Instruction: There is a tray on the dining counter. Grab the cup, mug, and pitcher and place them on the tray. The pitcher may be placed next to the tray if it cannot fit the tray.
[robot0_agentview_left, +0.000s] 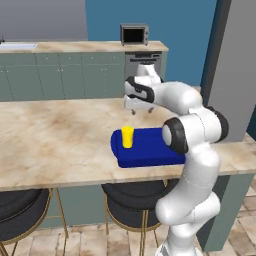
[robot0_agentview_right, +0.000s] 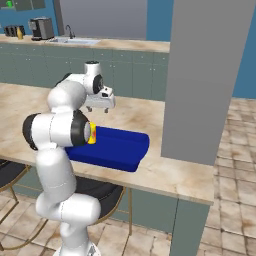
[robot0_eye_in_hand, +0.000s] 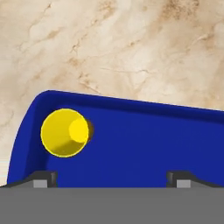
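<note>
The deep-blue tray (robot0_agentview_left: 150, 148) (robot0_agentview_right: 120, 148) (robot0_eye_in_hand: 144, 144) lies on the beige dining counter (robot0_agentview_left: 55, 135) (robot0_agentview_right: 165, 170). The yellow cup (robot0_agentview_left: 127, 136) (robot0_eye_in_hand: 65, 132) stands upright in the tray's left end. In the right base view my arm covers most of the cup (robot0_agentview_right: 92, 134). My gripper (robot0_agentview_left: 137, 106) (robot0_agentview_right: 100, 103) (robot0_eye_in_hand: 113, 181) hangs above the tray, open and holding nothing, clear of the cup. A small amber bottle shape, probably the pitcher (robot0_agentview_right: 20, 33), stands on the far back counter. I cannot make out the mug.
A grey pillar (robot0_agentview_right: 205, 75) rises at the counter's right end. Black stools (robot0_agentview_left: 131, 200) (robot0_agentview_left: 20, 207) sit under the near edge. The back counter carries a toaster oven (robot0_agentview_left: 134, 34), a coffee machine (robot0_agentview_right: 41, 28) and a sink (robot0_agentview_right: 72, 40).
</note>
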